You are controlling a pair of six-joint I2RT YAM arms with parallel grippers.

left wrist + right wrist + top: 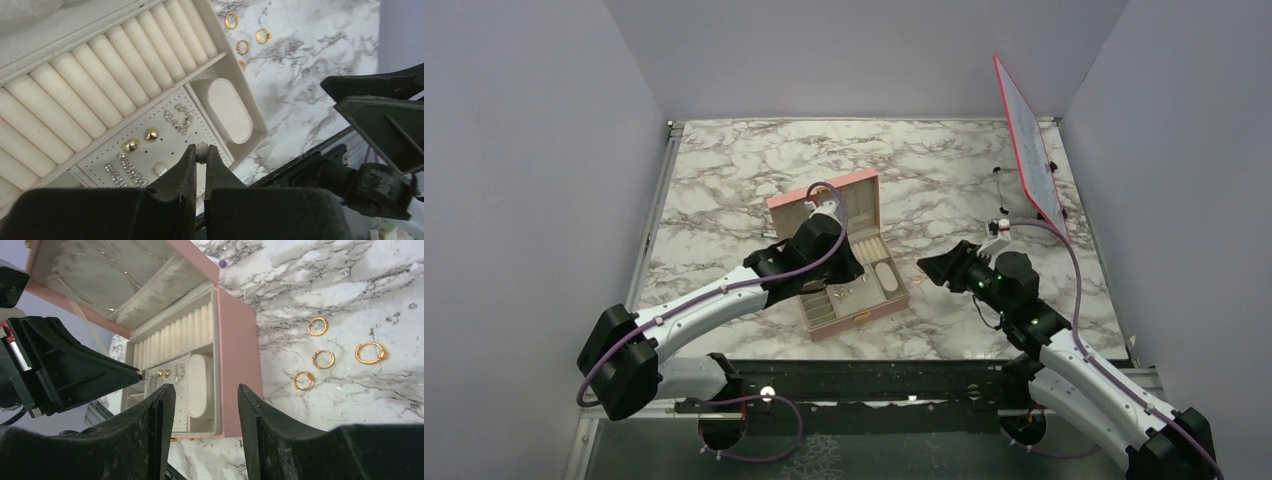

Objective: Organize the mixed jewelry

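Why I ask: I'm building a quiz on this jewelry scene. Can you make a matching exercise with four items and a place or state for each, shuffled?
Column one:
1. gold rings
2. gold studs
3. left tool
4. right tool

Column two:
A. open, holding nothing
B. lying on the marble beside the box
C. shut on a small white piece
D. sitting on the perforated panel inside the box

Pairs: 1-B, 2-D, 3-C, 4-A
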